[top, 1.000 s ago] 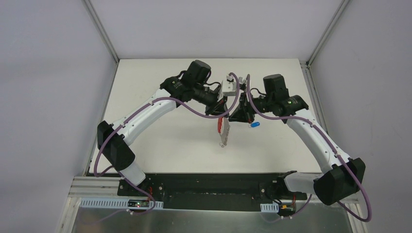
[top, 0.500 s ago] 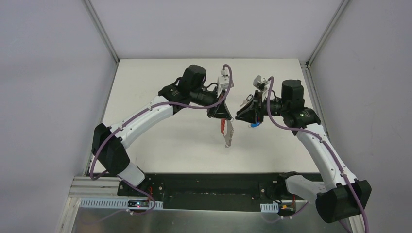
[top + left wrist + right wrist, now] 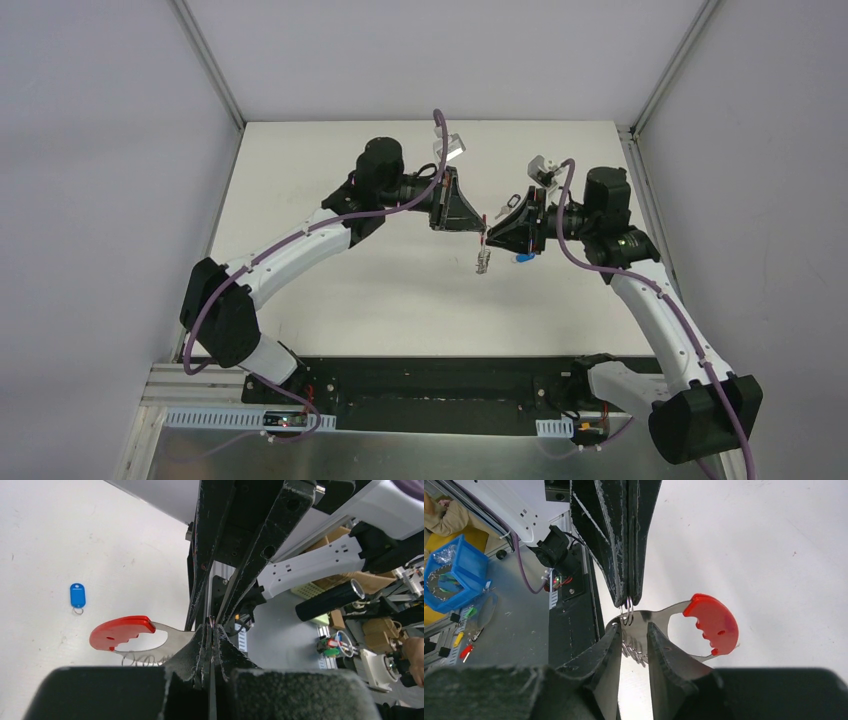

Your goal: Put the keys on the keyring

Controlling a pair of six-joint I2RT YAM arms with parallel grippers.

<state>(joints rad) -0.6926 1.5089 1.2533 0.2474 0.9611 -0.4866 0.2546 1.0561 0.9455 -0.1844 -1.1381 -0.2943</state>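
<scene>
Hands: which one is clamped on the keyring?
The left hand: its jaws are shut on the metal end of the keyring; the right hand shows a gap between its fingers.

From above, my keyring (image 3: 483, 262) is too small to read; the right gripper (image 3: 488, 237) half hides the blue key (image 3: 523, 257); its grip I cannot judge.

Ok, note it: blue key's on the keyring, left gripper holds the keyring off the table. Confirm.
No: the blue key lies on the table, not on the keyring, as the left wrist view shows. The left gripper does hold the keyring off the table.
</scene>
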